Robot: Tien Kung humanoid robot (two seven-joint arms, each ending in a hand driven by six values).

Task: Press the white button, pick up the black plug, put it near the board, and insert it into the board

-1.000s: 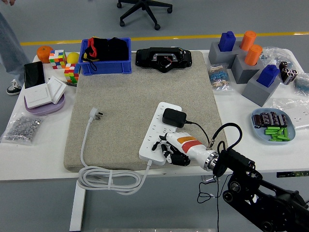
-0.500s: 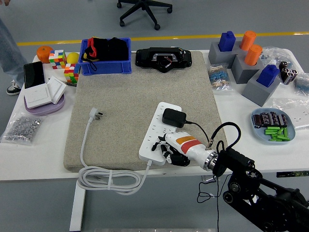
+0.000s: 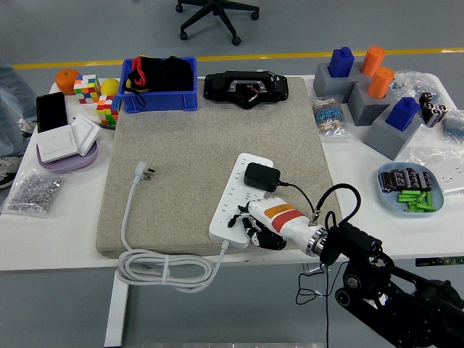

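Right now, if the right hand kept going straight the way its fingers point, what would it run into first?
The right hand points left and slightly away, fingers curled over the near end of the white power strip. Going on, it would slide across the strip, then onto bare mat. Its height above the strip is hard to judge.

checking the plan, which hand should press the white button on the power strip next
The right hand. It already rests on the near end of the white power strip, just below the black plug. The left arm is not in view.

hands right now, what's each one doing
Left hand: not in view.
Right hand: resting on the near end of the power strip, holding nothing; open or shut cannot be told.
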